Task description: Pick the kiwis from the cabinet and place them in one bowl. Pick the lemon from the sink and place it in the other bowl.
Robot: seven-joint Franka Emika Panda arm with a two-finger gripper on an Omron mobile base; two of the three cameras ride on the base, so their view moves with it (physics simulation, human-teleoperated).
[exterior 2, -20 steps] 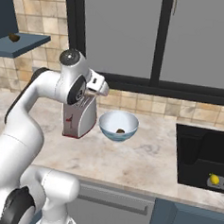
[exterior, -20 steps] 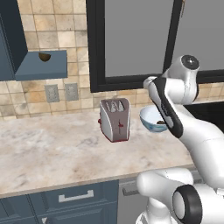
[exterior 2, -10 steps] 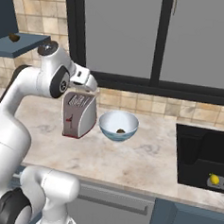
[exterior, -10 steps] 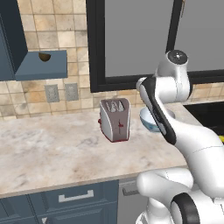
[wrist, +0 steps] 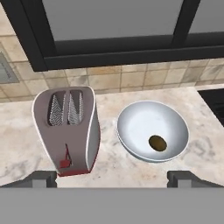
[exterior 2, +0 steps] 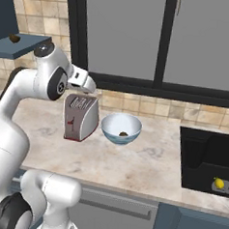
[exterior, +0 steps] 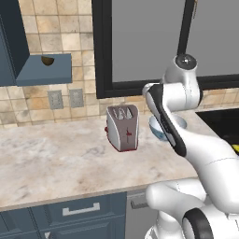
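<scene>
One kiwi (wrist: 157,143) lay inside the light blue bowl (exterior 2: 107,128) on the marble desk (exterior: 56,158), just beside the toaster (exterior: 123,127). The second kiwi (exterior: 47,60) sat on the open end shelf (exterior: 44,70) of the blue cabinet (exterior: 11,37), high on the wall and well apart from the bowl. The lemon (exterior 2: 219,183) rested in the black sink (exterior 2: 205,161) at the desk's far right. The gripper (wrist: 112,177) hung above toaster and bowl with its jaws spread wide and holding nothing.

Risks, as judged from this arrangement: the shelf kiwi lay toward the back of the shelf, so a poorly centred approach could nudge it against the wall. The fruit's rounded form would likely let it roll or slip from a shallow pinch. An arm swinging across toward the shelf might clip the toaster. The lemon called for a separate bowl, so dropping it with the kiwis would spoil the sorting.

Setting: a pale veined marble desk over blue drawers (exterior: 79,212), a beige tiled backsplash (exterior: 56,42) and a dark-framed window (exterior 2: 164,47).
</scene>
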